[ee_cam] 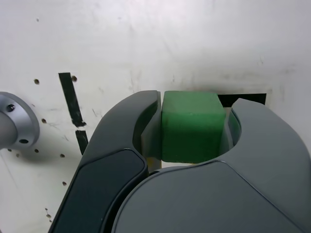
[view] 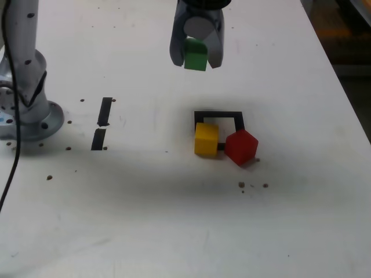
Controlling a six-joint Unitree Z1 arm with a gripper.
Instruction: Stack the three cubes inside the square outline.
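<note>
Gripper (view: 196, 59) clamping green cube (view: 195, 54), hanging above table (view: 174, 220), beyond square outline (view: 218, 124). Yellow cube (view: 206, 139) sitting on outline's near-left corner; red cube (view: 240, 146) touching near-right corner. Two black tape strips (view: 102, 123) lying at exterior view's left, beside arm base (view: 26, 110). Wrist view hiding yellow, red cubes. No writing visible.

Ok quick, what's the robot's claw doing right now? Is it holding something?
Gripper: closed on the green cube, held up in the air above the table.
</note>
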